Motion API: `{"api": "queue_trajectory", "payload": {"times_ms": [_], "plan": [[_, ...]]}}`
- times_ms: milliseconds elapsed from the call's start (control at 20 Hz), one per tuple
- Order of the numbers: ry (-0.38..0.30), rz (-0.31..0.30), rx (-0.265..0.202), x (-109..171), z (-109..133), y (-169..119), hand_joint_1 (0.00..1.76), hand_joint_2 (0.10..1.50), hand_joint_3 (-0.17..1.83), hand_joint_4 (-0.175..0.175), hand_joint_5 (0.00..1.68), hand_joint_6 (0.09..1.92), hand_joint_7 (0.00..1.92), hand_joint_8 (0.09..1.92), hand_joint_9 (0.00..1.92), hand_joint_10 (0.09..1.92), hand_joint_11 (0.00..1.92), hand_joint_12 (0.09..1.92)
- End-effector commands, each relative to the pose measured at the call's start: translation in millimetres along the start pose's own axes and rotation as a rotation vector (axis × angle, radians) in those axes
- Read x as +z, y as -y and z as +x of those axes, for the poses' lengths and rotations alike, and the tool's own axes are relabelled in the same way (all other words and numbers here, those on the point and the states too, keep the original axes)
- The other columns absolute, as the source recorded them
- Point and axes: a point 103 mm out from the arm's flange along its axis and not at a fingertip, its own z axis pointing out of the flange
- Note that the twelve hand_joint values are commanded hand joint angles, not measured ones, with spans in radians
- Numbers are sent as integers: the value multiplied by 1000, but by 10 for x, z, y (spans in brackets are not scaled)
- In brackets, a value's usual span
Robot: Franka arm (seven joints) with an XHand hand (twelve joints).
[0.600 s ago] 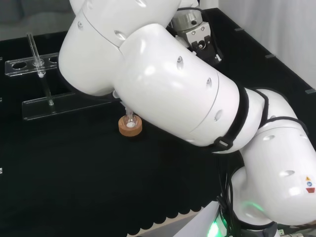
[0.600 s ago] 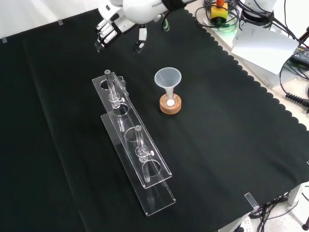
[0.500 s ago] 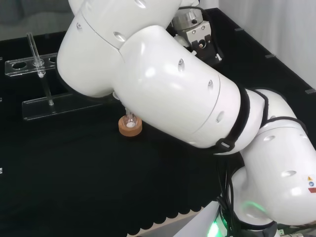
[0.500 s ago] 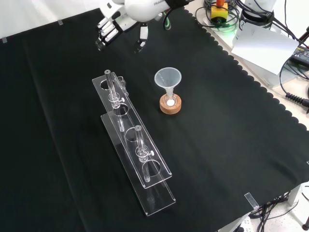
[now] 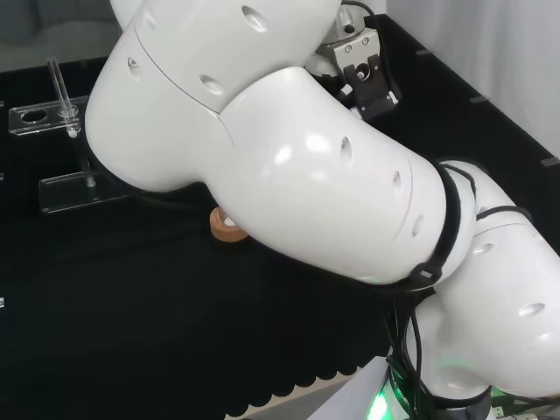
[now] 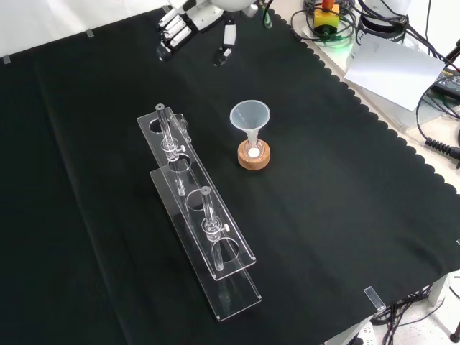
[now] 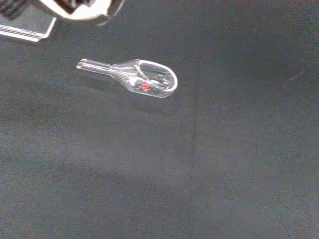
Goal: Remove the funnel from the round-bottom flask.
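funnel [image 6: 250,118] sits in flask neck [image 6: 253,142] on cork ring [image 6: 254,156]; nothing done. hand [image 6: 188,25] well beyond cork ring, fingers relaxed, holding nothing. reach, grasp, lift all remain.

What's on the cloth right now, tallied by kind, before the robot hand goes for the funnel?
Funnel: 1
Round-bottom flask under the funnel: 1
Cork ring stand: 1
Clear tube rack: 1
Glass tubes in the rack: 2, one and another
Clear glass scoop in the wrist view: 1
Total: 7

The robot hand is open, far from the funnel.
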Motion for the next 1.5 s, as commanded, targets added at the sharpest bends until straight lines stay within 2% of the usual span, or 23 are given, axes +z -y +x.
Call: {"api": "queue_trajectory", "payload": {"times_ms": [50,250,400,550,800,1050,1300,1500], "plan": [[-27,40,-49,-23,145,391,769,658,553,-8,195,87,146,631,355,699,163,1394],[-40,61,-93,-40,321,542,733,660,545,1,220,87,190,647,415,682,229,1391],[-43,53,-134,-74,472,601,700,658,539,-6,208,87,178,643,421,673,259,1394],[-51,92,-180,-124,651,616,680,651,530,-24,191,87,151,638,413,665,299,1398],[-40,148,-236,-203,981,589,637,634,460,-29,146,87,73,668,316,705,337,1404],[-18,215,-255,-225,1223,549,599,633,388,-49,85,87,7,647,262,755,354,1417],[27,298,-241,-195,1373,453,573,642,332,-64,18,87,0,457,194,795,380,1424],[38,293,-237,-182,1434,393,574,653,306,-63,10,87,0,376,160,815,402,1429]]}}
